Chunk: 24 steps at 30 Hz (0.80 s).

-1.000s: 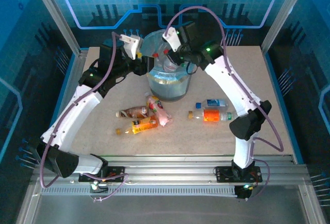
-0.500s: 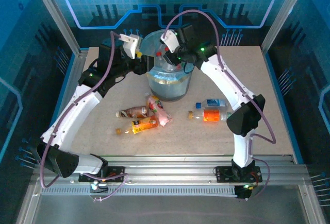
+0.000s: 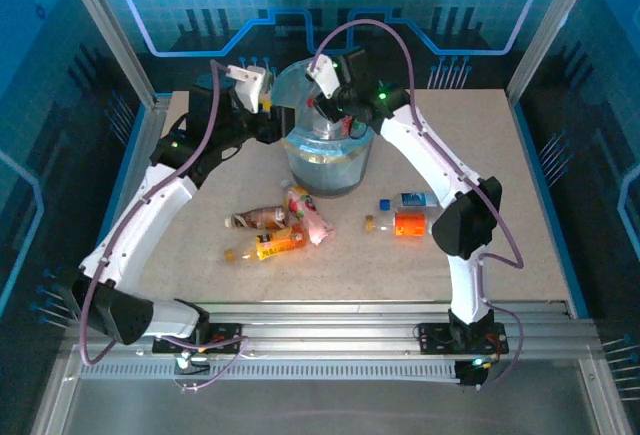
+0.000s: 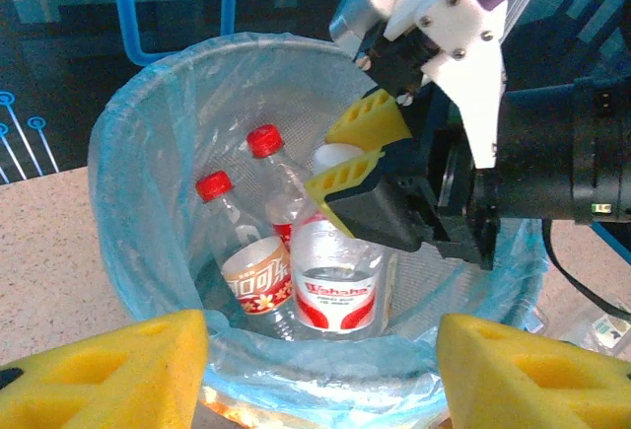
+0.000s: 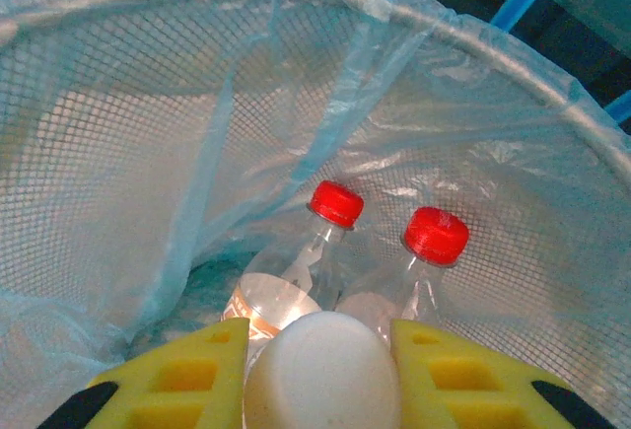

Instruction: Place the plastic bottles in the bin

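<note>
Since the earlier frame the right arm has swung leftward and lowered its load a little at the bin's mouth, while the left arm has barely shifted. That load is a white-capped bottle (image 4: 338,291), clear with a red-and-white label, hanging upright inside the bin (image 4: 128,133). The right gripper (image 4: 345,153) is clamped narrowly on the cap and neck. Whether the bottle's base touches anything below cannot be told. Just beside it in the lined bucket stand two red-capped bottles (image 4: 215,185), one with a tan flowered label. The held bottle looks empty and thin-walled, so it should be very light, easy to dent and slick on the body. The cap and neck are likely the stiffest place to grip, and that is where the yellow pads (image 5: 177,370) sit. Letting go from here should drop it harmlessly among the others. The left gripper (image 4: 320,380) hovers at the bin's near-left rim with its fingers spread wide and nothing between them. Out on the table (image 3: 500,155), five loose bottles are not yet binned. A brown-labelled one (image 3: 262,217), an orange one (image 3: 275,243) and a crushed pink one (image 3: 308,215) lie together in front of the bin. An orange-labelled one (image 3: 410,224) and a blue-labelled one (image 3: 412,199) lie to the right.
</note>
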Available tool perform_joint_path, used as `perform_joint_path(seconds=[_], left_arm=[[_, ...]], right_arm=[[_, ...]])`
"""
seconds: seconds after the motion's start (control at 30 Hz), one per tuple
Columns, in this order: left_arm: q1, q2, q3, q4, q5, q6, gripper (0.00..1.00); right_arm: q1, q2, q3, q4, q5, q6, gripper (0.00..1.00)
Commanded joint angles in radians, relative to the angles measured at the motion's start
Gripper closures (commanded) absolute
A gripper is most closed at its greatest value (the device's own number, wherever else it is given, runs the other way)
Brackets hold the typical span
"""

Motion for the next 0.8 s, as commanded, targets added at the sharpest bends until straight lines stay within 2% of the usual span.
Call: perform_joint_path(seconds=[0.0,0.13,0.23,0.47,0.63,0.77], left_arm=[[0.016,-0.001,-0.008,0.029,0.026,-0.025,0.37],[0.017,-0.001,-0.009,0.030,0.024,-0.025,0.36],[0.021,0.003,-0.009,0.031,0.025,-0.026,0.36],[0.022,0.005,-0.011,0.033,0.030,-0.029,0.36],[0.024,0.005,-0.011,0.034,0.029,-0.029,0.36],[0.023,0.004,-0.011,0.035,0.028,-0.029,0.36]], right_arm=[[-0.002,0.056,0.079,-0.126,0.102,-0.065,0.78],[0.017,0.078,0.191,-0.152,0.138,-0.110,0.79],[0.022,0.087,0.210,-0.166,0.140,-0.124,0.78],[0.000,0.017,-0.058,-0.043,0.051,-0.055,0.73],[-0.013,-0.008,-0.130,0.008,0.022,-0.027,0.62],[-0.016,-0.024,-0.119,-0.002,0.009,-0.019,0.48]])
